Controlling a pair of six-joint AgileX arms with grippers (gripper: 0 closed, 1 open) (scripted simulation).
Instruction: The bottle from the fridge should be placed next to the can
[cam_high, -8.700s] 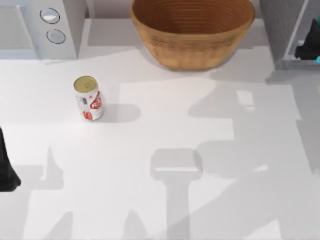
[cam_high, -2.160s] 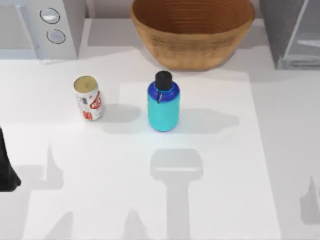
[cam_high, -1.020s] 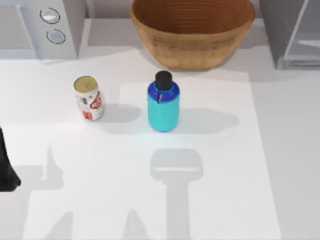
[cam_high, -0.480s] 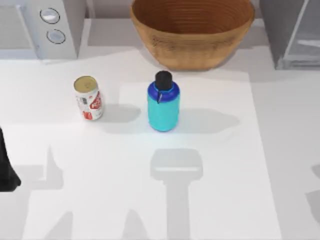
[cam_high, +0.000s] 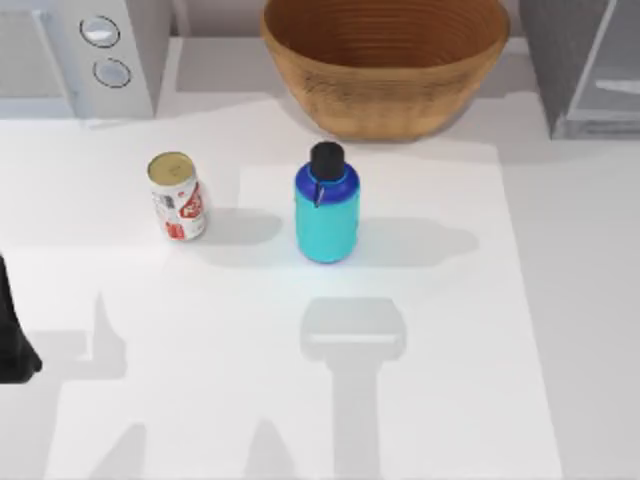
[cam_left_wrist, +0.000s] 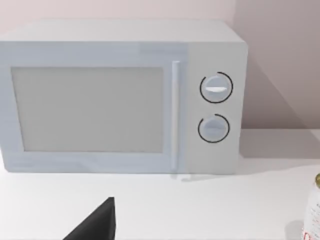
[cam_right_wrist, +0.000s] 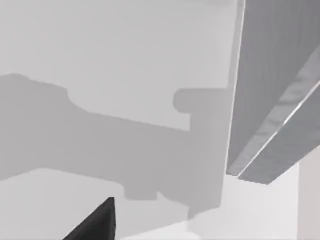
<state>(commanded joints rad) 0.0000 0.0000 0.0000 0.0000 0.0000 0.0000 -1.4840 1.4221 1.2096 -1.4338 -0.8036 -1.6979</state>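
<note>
The smooth cyan bottle (cam_high: 327, 213), a cylinder with a darker blue shoulder and round black cap, is standing upright on the flat white table (cam_high: 430, 330), near the can (cam_high: 177, 196) but apart from it, on its right. The red-and-white can is showing a gold top. Behind them are sitting a ribbed brown bowl (cam_high: 385, 60), the boxy grey fridge (cam_high: 580, 65) and a white microwave (cam_left_wrist: 125, 97). My left arm (cam_high: 12, 335) is waiting at the left edge; whether either pincer is clenched I cannot tell.

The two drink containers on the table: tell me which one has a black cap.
The cyan bottle, upright in front of the wicker basket. The red-and-white can, to its left in the top view, is shorter with a gold-coloured top.
</note>
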